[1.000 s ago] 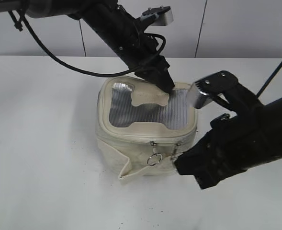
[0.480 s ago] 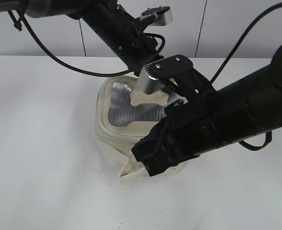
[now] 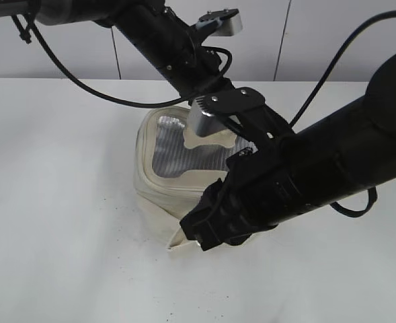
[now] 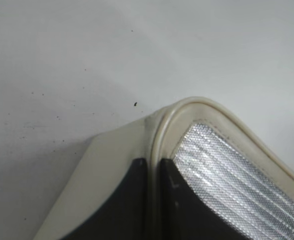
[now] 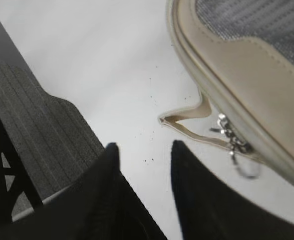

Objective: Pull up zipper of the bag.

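Note:
The cream bag stands mid-table, its grey ribbed window and bone-shaped patch facing up. My left arm reaches down to the bag's back edge, its tip hidden behind the right arm. In the left wrist view the left gripper is shut on the bag's cream rim. My right gripper hangs low in front of the bag. In the right wrist view it is open and empty over the table. The zipper sliders with a ring pull lie right of its fingertips, by the flat strap.
The white table surrounds the bag, with a grey panelled wall behind. The right arm's wrist camera covers part of the bag's top. A dark ribbed surface fills the left of the right wrist view.
My right arm has swung left from the bag's right side across its front and now hides the sliders in the exterior view. The left arm has stayed on the bag.

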`<control>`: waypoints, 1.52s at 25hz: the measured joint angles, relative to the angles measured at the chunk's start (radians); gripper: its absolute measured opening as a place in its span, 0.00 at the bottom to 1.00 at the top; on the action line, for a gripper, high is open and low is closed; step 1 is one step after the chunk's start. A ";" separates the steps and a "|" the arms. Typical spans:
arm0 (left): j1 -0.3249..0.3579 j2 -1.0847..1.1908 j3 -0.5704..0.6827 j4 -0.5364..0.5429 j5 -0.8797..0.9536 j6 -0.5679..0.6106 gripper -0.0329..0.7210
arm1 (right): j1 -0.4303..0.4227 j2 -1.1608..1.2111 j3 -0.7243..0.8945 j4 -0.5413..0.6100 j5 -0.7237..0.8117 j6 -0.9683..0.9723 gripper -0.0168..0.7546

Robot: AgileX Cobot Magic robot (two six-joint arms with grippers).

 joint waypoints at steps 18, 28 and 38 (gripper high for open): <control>0.000 -0.078 0.002 0.114 0.038 -0.010 0.58 | -0.232 -0.138 -0.008 -0.300 0.030 0.385 0.86; 0.001 -0.233 0.002 0.478 0.060 -0.277 0.58 | -0.421 -0.193 -0.032 -0.688 0.188 0.623 0.83; 0.087 -0.413 0.023 0.727 0.142 -0.533 0.59 | -0.424 -0.326 -0.051 -1.018 0.472 0.872 0.79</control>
